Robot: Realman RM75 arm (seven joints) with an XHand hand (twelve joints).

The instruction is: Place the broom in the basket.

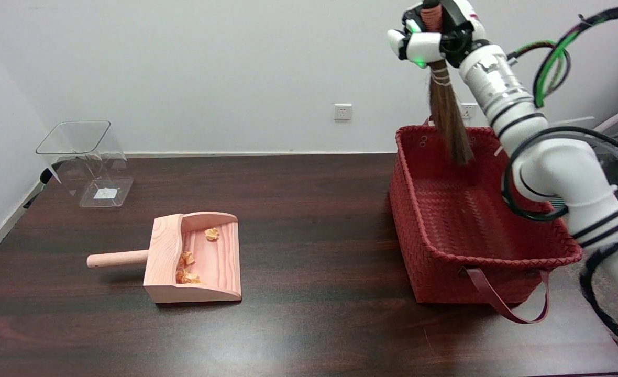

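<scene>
White walls stand behind a dark brown wooden table (309,324). On the right side of the table sits a red woven basket (445,262) with a long strap hanging down its front.

High above the basket, near the top of the picture, the right hand (432,34) has its fingers wrapped tight around the handle of a small broom (448,123). The broom hangs straight down from the hand. Its brown bristles point down, and their tips are in front of the basket's back wall, just over the rim. I cannot tell if the tips touch the basket. The white arm comes in from the lower right, and black and green cables loop around it.

On the left part of the table lies a pale wooden dustpan (196,259) with a round handle sticking out to the left. A few little orange paper scraps (186,267) lie inside it. Farther back, near the left wall, a clear plastic bin (86,162) stands upright on the table. A white wall socket (342,111) is on the back wall.
</scene>
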